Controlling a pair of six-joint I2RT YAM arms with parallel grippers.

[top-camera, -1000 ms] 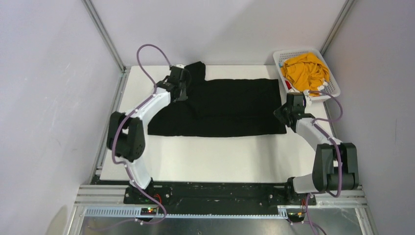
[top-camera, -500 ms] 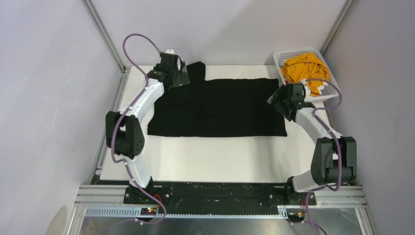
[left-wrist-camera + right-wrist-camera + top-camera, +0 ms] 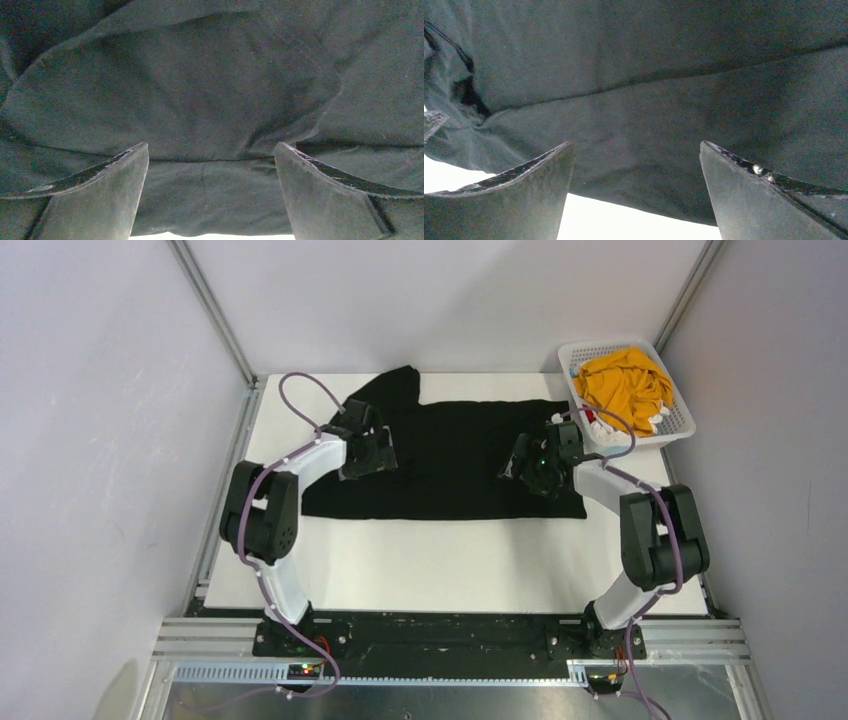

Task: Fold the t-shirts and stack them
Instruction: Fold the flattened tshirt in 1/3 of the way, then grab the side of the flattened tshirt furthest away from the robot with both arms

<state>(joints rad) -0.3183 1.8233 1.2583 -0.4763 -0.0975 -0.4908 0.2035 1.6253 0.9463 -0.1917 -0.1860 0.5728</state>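
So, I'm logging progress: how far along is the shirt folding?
Early. Done: the black t-shirt lies on the table with one long side folded over. In hand: the left gripper and right gripper, both open, hover over its two ends. Left: folding it further, then the yellow t-shirt bunched in the basket; nothing is stacked.

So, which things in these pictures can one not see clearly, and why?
1. Top view: the left hand and right hand cover parts of the black t-shirt; contact is unclear.
2. Top view: the yellow t-shirt hides most of the basket; the red and white bits are too small to name.
3. Wrist views: only close black cloth and some white table top show; the bottom edge cuts off the fingers.
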